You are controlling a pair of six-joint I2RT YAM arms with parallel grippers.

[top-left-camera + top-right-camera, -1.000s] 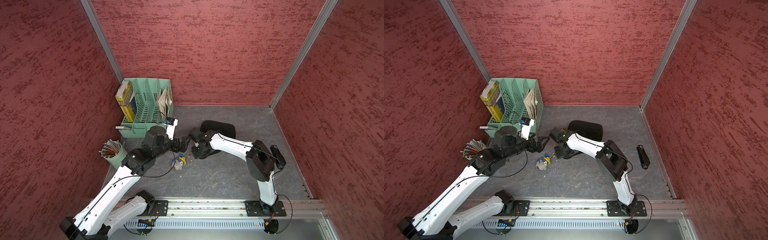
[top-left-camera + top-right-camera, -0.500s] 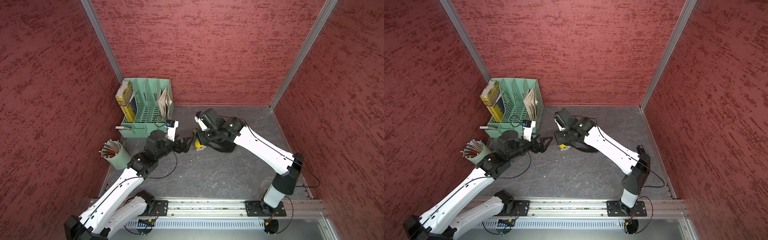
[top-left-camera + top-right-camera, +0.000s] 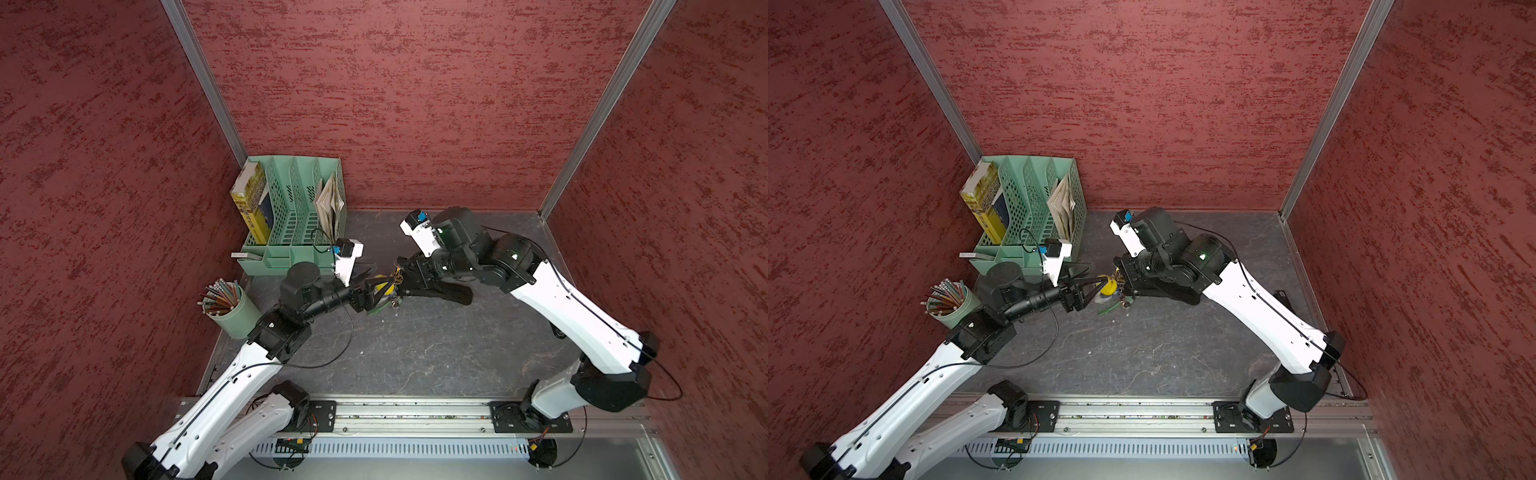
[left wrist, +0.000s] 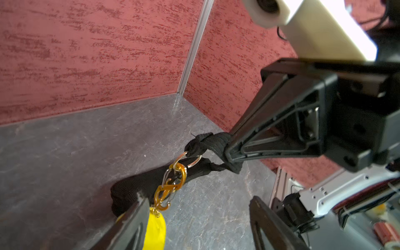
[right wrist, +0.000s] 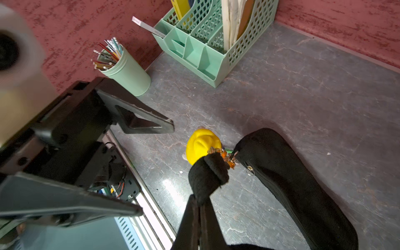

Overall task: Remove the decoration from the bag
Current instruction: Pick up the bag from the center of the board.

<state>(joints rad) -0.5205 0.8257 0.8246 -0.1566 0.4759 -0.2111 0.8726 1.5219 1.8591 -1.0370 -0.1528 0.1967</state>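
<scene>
right fingers [image 5: 190,220] pinch the strap [image 5: 207,175]; left fingers [image 4: 127,227] wide around the yellow charm [image 5: 201,142]; clip [image 4: 171,186] hooked, so pulling may drag the bag [image 5: 292,184].

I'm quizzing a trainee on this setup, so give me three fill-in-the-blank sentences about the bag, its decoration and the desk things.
The right gripper is shut on the ____ of the small black half-moon fabric bag. The round yellow decoration hangs from the bag by an ____ metal clip. The mint green cup holds ____.
Missing words: strap; orange; pencils.
</scene>
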